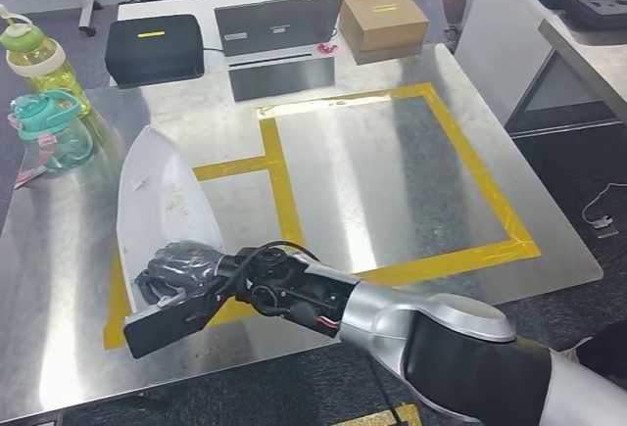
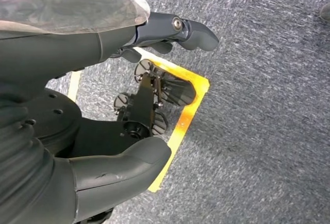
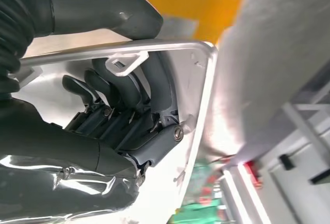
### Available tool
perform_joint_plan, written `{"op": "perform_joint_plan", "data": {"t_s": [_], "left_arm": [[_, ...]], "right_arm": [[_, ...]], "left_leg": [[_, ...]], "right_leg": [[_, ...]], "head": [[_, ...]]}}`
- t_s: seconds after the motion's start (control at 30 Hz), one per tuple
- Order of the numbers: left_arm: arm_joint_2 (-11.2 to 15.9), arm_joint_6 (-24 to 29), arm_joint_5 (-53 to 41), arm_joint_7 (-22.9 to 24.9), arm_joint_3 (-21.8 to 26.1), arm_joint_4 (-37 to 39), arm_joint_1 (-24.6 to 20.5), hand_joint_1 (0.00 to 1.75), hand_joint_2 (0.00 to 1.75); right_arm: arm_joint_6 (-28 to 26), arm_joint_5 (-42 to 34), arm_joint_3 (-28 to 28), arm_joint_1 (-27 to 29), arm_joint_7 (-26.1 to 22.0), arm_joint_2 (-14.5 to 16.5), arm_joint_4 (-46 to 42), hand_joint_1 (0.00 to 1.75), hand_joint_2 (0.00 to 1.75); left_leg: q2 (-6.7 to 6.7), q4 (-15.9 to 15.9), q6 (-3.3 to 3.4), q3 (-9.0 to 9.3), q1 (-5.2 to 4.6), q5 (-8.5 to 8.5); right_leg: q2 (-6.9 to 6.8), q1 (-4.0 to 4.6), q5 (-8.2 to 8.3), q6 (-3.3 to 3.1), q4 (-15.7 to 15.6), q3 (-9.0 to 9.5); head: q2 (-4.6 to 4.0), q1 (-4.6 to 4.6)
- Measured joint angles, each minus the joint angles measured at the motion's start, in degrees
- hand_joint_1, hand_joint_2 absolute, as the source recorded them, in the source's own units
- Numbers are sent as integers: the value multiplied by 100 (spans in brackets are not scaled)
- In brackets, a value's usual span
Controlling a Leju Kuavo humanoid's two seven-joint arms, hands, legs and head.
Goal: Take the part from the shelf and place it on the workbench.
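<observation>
Right hand (image 1: pixel 181 274) grips white part (image 1: pixel 159 201) at its near end: fingers (image 3: pixel 116 92) curled inside shell, thumb (image 3: pixel 116 13) over outer rim. Part lies on workbench (image 1: pixel 384 181) near front left corner, across yellow tape (image 1: pixel 284 186). Left hand (image 2: pixel 116 80) hangs over grey carpet (image 2: pixel 264 105), fingers apart, holding nothing. Two bottles (image 1: pixel 44 103) at left edge; laptop (image 1: pixel 277 24) beyond far edge.

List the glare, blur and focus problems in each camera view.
Head view: sharp, but overhead light glares in streaks off the steel workbench inside the yellow tape. Left wrist view: the carpet is in fair focus, and the left hand is fairly crisp. Right wrist view: the right hand on the white part is sharp; the background is smeared and overexposed.
</observation>
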Motion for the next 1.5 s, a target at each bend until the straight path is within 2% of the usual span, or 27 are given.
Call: {"op": "perform_joint_plan", "data": {"t_s": [0.33,0.53,0.9,1.5], "left_arm": [[56,-31,39,-58,0,0,12,0,175],[86,-30,26,-52,0,0,-25,0,175],[92,-9,11,-12,0,0,-57,0,175],[92,11,-23,17,0,0,-84,0,175]], "right_arm": [[15,248,-611,32,115,-529,255,166,175],[97,250,-813,211,-29,-657,346,166,175],[247,262,-892,435,-295,-652,433,166,175],[476,275,-899,488,-466,-347,104,166,175]], "left_leg": [[1,3,0,1,0,0],[1,2,0,1,0,0],[1,-2,0,1,0,0],[1,-2,0,1,0,0]], "right_leg": [[2,-1,2,3,0,3],[3,-1,2,3,0,3],[3,1,1,2,1,5],[2,0,1,2,1,6]], "head": [[0,0],[0,0],[0,0],[0,-4]]}}
